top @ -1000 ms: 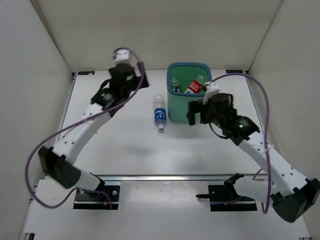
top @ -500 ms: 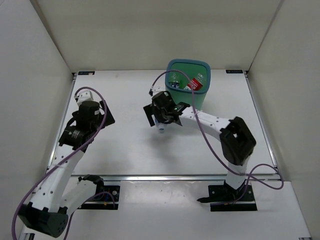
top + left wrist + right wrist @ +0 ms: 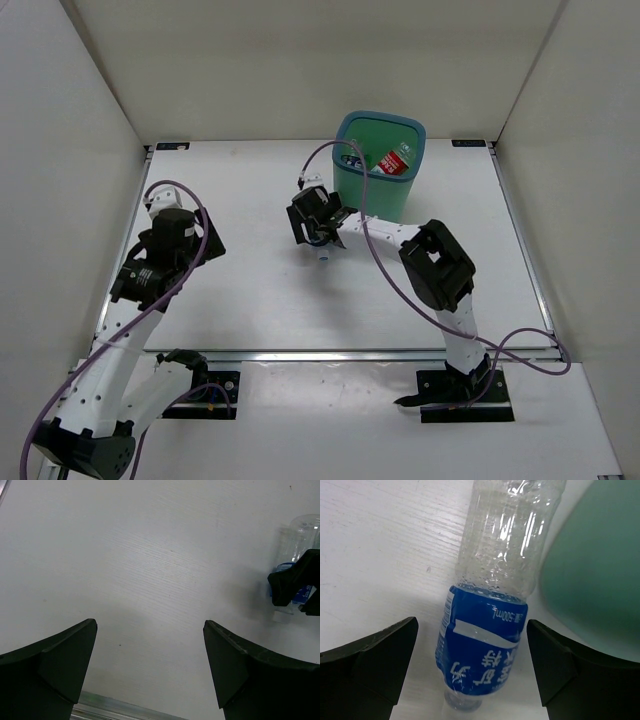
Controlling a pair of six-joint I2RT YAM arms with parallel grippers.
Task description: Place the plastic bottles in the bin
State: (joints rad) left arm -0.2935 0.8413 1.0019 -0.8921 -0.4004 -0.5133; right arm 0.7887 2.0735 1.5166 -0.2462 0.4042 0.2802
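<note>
A clear plastic bottle with a blue label [image 3: 485, 645] lies on the white table just left of the bin, cap toward the near side. My right gripper [image 3: 472, 665] is open and straddles its label, one finger on each side, not touching. From above, the right gripper [image 3: 318, 228] hides most of the bottle, and only the cap end [image 3: 323, 257] shows. The teal bin [image 3: 378, 190] stands at the far middle and holds bottles, one with a red label [image 3: 393, 162]. My left gripper [image 3: 150, 670] is open and empty over bare table at the left [image 3: 185, 250].
The bin's wall [image 3: 592, 580] is close on the right of the right gripper. The left wrist view shows the bottle [image 3: 295, 540] and a right finger [image 3: 295, 580] at its right edge. White walls enclose the table on three sides. Metal rails run along the near edge.
My right gripper has swung from beside the bin's right front to over the blue-label bottle. My left arm has drawn back from the far middle to the left side.
</note>
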